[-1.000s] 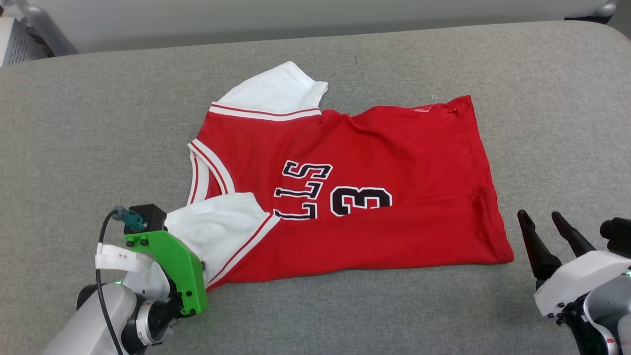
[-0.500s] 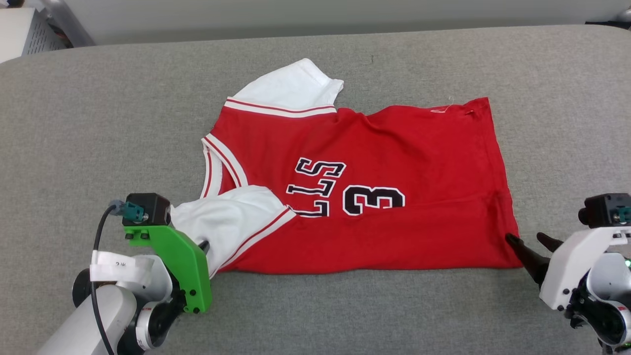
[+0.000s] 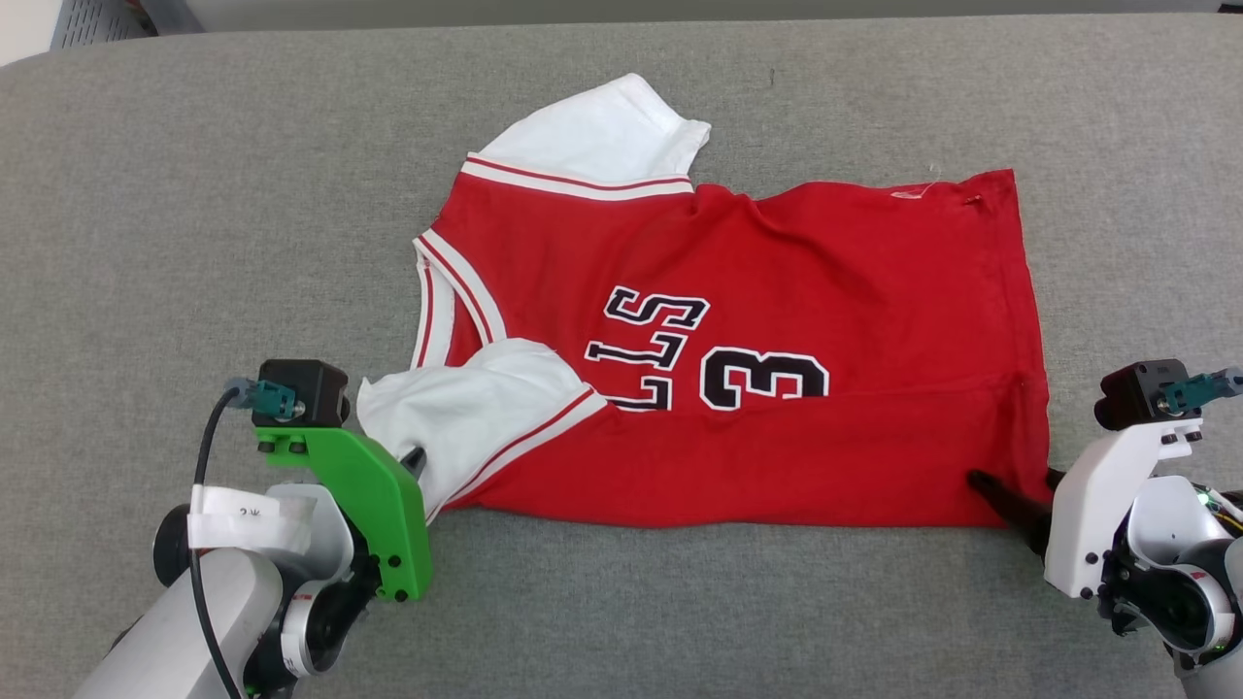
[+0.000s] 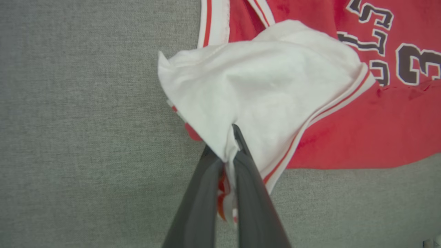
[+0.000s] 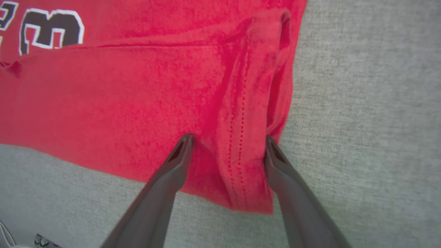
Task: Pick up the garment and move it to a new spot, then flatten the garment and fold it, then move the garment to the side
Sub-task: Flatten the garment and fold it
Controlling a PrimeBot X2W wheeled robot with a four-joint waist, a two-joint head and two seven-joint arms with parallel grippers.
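1. Stretching well past the shirt on all sides, the grey padded surface (image 3: 194, 243) leaves bare room at left, right and beyond; its far edge runs along the top of the head view.
2. The red jersey (image 3: 738, 272) lies sideways at centre, collar left and hem right. Its near edge is folded over, cutting off the black, white-outlined lettering and number.
3. The left gripper (image 4: 225, 155) is clamped on the near white sleeve (image 3: 466, 408); the left wrist view shows cloth bunched between its fingers.
4. The right gripper (image 5: 229, 139) is spread, straddling the near hem corner (image 5: 248, 186) with both tips touching fabric. The right wrist view makes that gap plain.
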